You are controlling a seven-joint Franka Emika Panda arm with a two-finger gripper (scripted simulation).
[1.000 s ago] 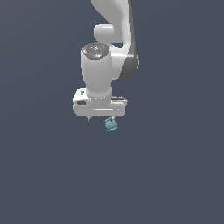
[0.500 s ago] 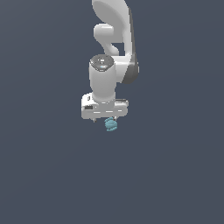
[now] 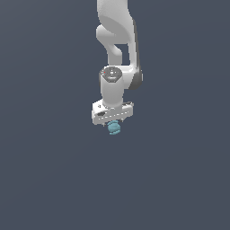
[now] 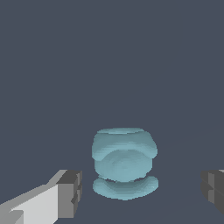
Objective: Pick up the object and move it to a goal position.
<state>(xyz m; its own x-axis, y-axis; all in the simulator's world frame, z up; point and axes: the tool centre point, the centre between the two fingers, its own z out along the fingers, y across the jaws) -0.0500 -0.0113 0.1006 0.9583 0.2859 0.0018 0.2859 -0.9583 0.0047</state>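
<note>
The object is a small teal-blue rounded lump resting on the dark grey surface, just under the white hand of the arm in the exterior view. In the wrist view the object sits between the two grey fingertips, with a clear gap on each side. My gripper is open and touches nothing. In the exterior view the gripper is directly above the lump, and its fingers are mostly hidden by the hand.
The white arm rises straight up from the hand toward the top of the exterior view. A plain dark grey surface surrounds the lump on all sides.
The hand has lowered toward the lump and the arm has stretched more upright above it. The lump has not moved.
</note>
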